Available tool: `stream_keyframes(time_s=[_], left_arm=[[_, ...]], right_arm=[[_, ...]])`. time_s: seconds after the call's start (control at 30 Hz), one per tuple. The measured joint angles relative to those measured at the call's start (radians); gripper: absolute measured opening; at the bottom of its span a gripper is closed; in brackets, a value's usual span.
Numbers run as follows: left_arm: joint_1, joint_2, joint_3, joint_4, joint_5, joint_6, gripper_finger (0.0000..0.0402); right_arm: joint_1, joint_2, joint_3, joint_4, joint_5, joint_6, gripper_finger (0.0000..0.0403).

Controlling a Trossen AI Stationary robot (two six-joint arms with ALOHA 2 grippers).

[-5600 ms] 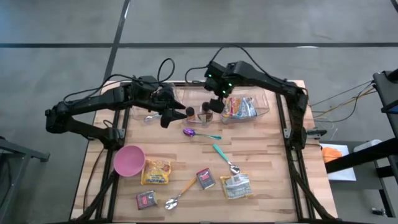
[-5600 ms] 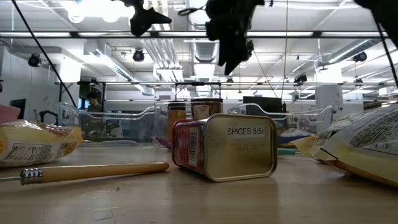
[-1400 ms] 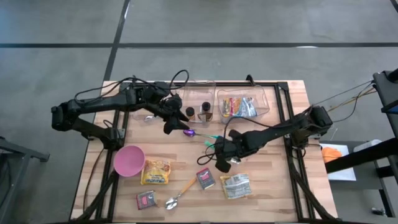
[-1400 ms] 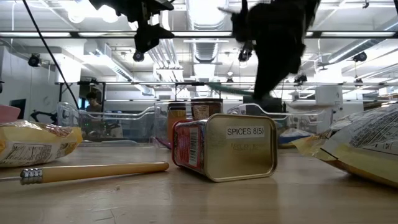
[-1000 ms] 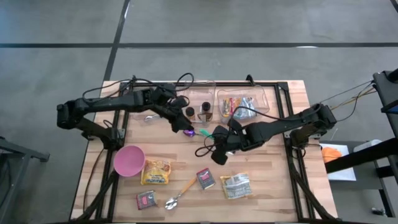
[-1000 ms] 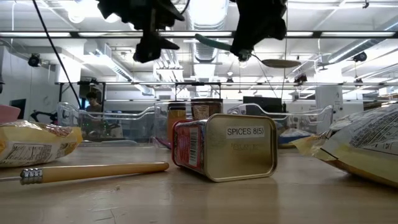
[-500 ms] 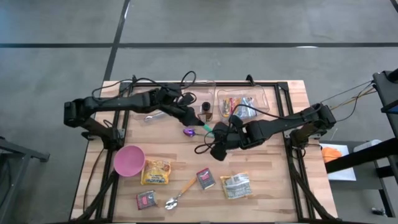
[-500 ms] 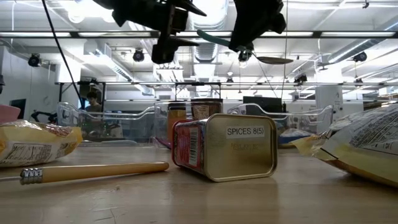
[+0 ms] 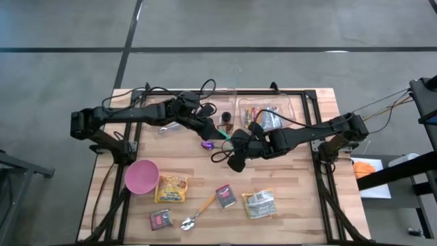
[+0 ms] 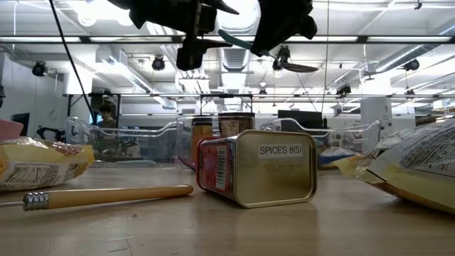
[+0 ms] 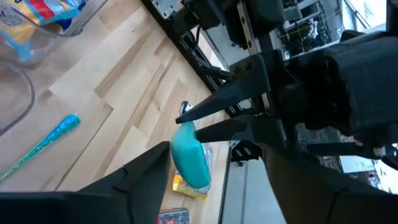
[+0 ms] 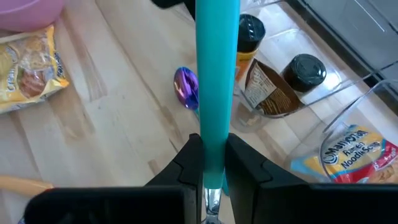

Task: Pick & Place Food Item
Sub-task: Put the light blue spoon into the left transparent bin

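Two grippers meet mid-air over one teal spoon (image 12: pixel 217 81).
Right gripper (image 12: pixel 211 163) pinches its handle tight; left gripper (image 11: pixel 205 167), fingers spread apart, straddles the handle's tip without gripping.

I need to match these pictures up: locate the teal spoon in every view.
High view: teal spoon over the table's middle.
Low view: handle top centre, in the air.
Left wrist view: handle tip, low centre.
Right wrist view: handle down the centre.
Landmark: the right gripper, shut on it.
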Motion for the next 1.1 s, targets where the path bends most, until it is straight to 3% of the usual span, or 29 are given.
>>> stream_keyframes(time_s=[0.3, 0.47, 0.87, 1.1], left_arm=[[0.000, 0.000, 0.000, -0.005, -0.028, 0.012, 0.0123], [0.001, 0.001, -0.002, -0.016, -0.055, 0.029, 0.0073], [0.001, 0.001, -0.003, -0.015, -0.061, 0.070, 0.0059], [-0.001, -0.004, 0.003, 0.012, -0.045, 0.094, 0.0054]], right_arm=[[-0.001, 0.000, 0.000, 0.005, -0.001, -0.008, 0.0034], [0.000, -0.002, 0.000, 0.004, -0.004, -0.003, 0.0034], [0.000, -0.002, 0.000, 0.004, -0.005, 0.007, 0.0035], [0.000, 0.005, -0.001, 0.018, -0.026, 0.006, 0.0120]])
